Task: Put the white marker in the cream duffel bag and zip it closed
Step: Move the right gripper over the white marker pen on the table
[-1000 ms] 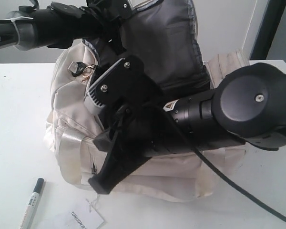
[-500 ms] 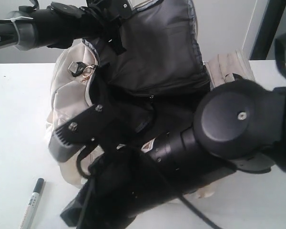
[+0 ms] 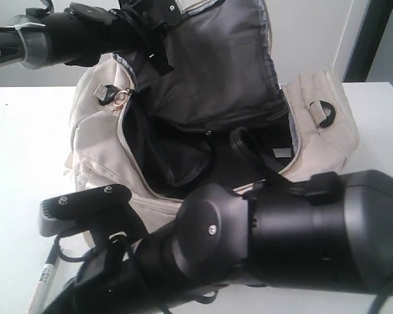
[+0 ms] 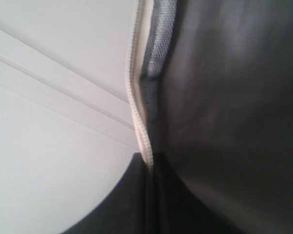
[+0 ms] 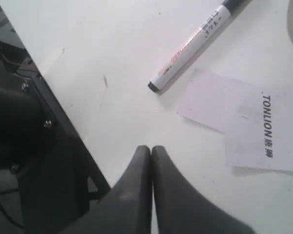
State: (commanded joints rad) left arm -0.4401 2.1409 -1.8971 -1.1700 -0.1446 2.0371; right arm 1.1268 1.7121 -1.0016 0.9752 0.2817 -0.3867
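Lying flat — white marker, dark cap toward cream duffel bag.

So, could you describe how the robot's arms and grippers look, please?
Both arms are matte black. The left arm has a silver-grey band and white lettering ending PER. The right arm has bulky rounded housings and a two-screw bracket; the right gripper has dark tapered fingers.

cream duffel bag: soft cloth, matt | its lining: dark, faint sheen | white marker: smooth plastic | tag: matt paper | right pincer: matt black | counter: smooth white
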